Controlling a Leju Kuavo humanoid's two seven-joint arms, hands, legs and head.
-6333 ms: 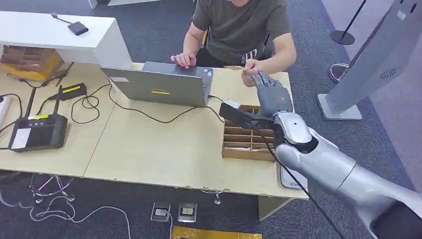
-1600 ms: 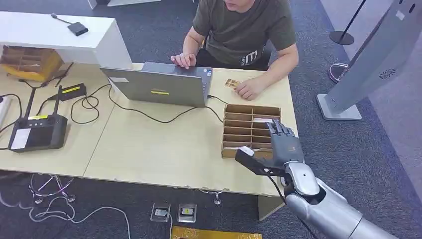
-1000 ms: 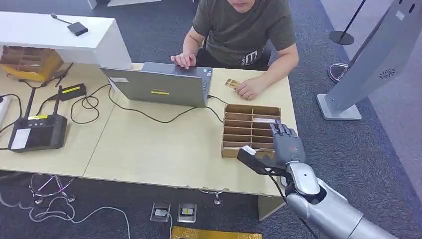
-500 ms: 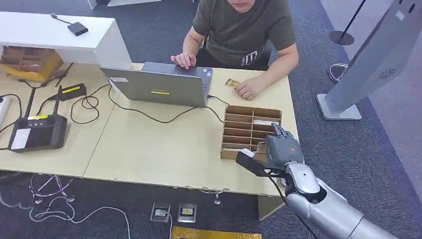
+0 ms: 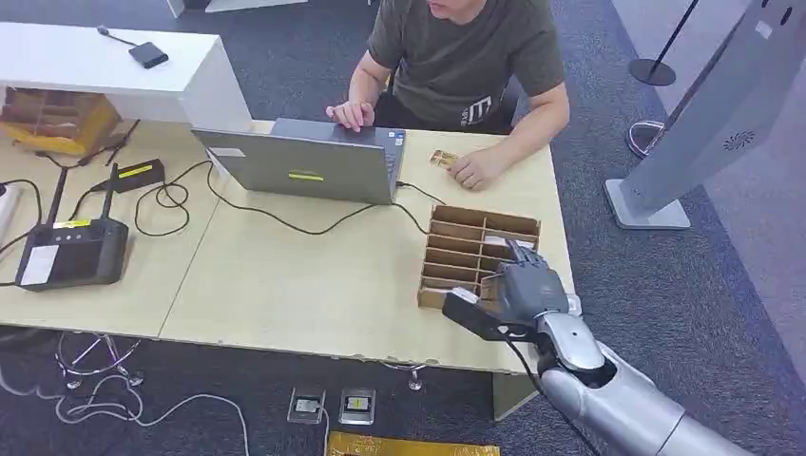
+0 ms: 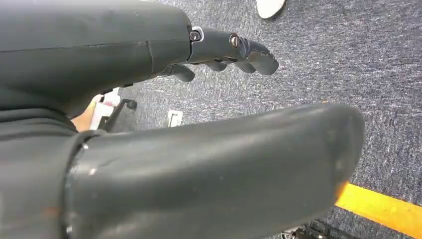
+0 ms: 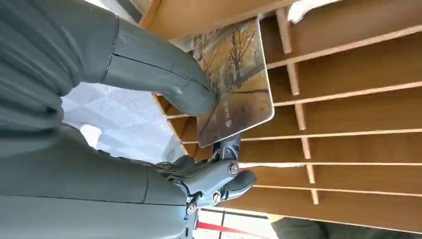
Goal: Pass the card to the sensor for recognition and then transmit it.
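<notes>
On the tabletop, the right robot hand had just pinched a card from the right-edge wooden organizer, which shifted slightly, readying the sensor pass.

I see laptop open before seated person; black router on desk's left.

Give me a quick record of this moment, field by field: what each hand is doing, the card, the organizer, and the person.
right hand: pinches the card, over the organizer's near right part
card: printed with autumn trees, held between thumb and fingers
organizer: slotted cardboard tray on the table
left hand: holds nothing, carpet beyond it
person: seated behind the laptop, one hand beside a second card
</notes>
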